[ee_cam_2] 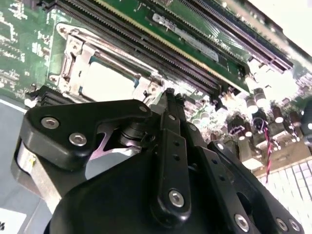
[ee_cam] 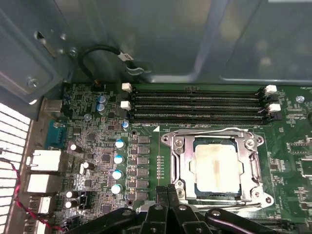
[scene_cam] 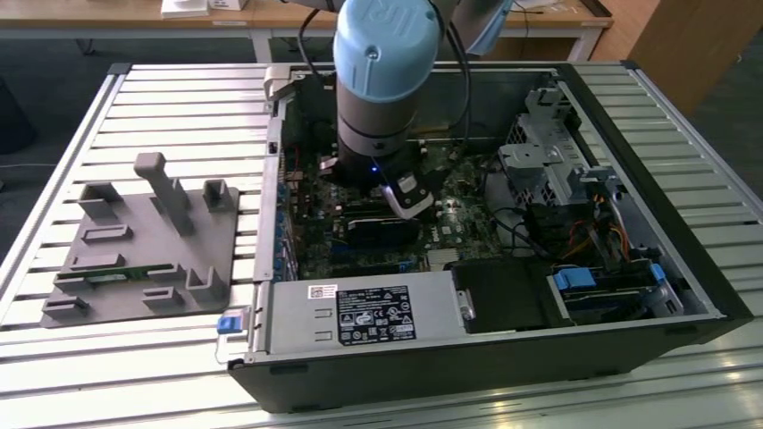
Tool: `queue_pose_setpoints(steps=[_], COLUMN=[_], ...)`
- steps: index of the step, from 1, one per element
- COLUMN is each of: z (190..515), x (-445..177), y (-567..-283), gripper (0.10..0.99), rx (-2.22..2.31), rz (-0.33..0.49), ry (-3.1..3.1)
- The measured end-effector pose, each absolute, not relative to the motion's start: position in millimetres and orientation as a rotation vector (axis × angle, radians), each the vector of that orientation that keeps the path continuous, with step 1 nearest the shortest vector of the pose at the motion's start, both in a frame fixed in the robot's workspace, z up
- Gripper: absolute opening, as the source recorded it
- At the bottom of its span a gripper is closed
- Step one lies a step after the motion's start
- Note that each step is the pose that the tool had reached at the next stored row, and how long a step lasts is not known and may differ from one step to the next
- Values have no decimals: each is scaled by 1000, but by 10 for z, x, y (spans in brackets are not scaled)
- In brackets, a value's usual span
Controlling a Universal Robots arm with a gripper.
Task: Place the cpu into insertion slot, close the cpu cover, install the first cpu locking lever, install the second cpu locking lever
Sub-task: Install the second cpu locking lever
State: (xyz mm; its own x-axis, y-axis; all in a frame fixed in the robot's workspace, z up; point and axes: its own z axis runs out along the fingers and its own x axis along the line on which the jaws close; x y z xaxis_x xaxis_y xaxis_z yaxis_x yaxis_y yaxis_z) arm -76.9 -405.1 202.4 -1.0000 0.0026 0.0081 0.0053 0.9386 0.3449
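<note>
The cpu, a dull silver square, lies flat in the insertion slot on the green board. The cpu cover, a silver frame, lies down around it, with the chip showing through its window. Thin wire levers run along two opposite sides of the socket; whether they are latched I cannot tell. My gripper is shut, its black fingertips together just off one edge of the socket, nothing seen between them. The second wrist view shows the cpu beyond the fingertips. The exterior view has the gripper low inside the open computer case.
Long black memory slots run beside the socket, and a row of capacitors stands on another side. The case holds a power supply and a drive cage. A grey fixture plate sits on the slatted table at the exterior view's left.
</note>
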Motion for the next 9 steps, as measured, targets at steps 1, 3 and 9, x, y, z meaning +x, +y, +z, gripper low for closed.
queue_pose_setpoints(steps=[1, 3, 9], z=[2051, 2122, 2312], x=[-769, -769, -769], y=[-4051, -4051, -4051], gripper=[106, 106, 106], rx=[-6, -6, -6], rz=[-549, -549, -549], ry=[-3086, -3086, -3086])
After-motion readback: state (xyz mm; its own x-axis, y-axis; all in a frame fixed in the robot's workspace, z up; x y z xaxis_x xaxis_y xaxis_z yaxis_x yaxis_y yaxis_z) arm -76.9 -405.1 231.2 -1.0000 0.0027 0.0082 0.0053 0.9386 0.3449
